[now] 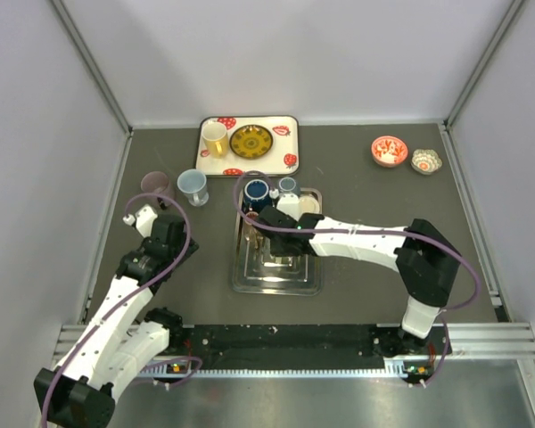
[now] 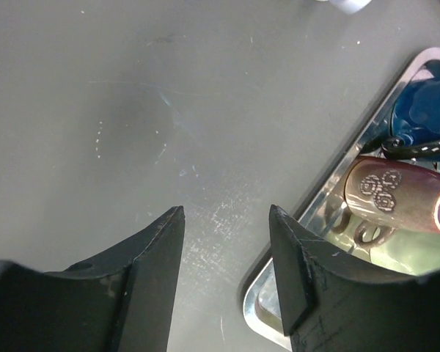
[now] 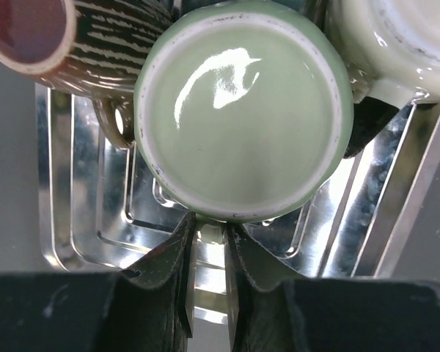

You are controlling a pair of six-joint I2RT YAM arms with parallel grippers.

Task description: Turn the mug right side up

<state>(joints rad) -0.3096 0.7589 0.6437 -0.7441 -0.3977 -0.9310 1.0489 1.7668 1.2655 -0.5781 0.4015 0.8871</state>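
Note:
A pale green mug [image 3: 242,110] shows its flat base to the right wrist camera, upside down or tipped, over the metal tray [image 3: 396,220]. My right gripper [image 3: 210,220] is shut on the mug's handle just below the base. In the top view this gripper [image 1: 279,220] is over the middle of the metal tray [image 1: 276,281], with the green mug [image 1: 290,207] at its tip. My left gripper [image 2: 226,220] is open and empty, low over the grey table beside the tray's left rim [image 2: 268,308]; in the top view it [image 1: 180,239] is left of the tray.
A brown patterned mug [image 2: 396,194] stands upside down in the tray next to a dark blue mug [image 1: 256,190] and a cream mug [image 3: 396,37]. A clear cup [image 1: 193,185] and dark cup [image 1: 157,185] stand left. A strawberry tray [image 1: 250,143] and two small bowls [image 1: 389,150] are at the back.

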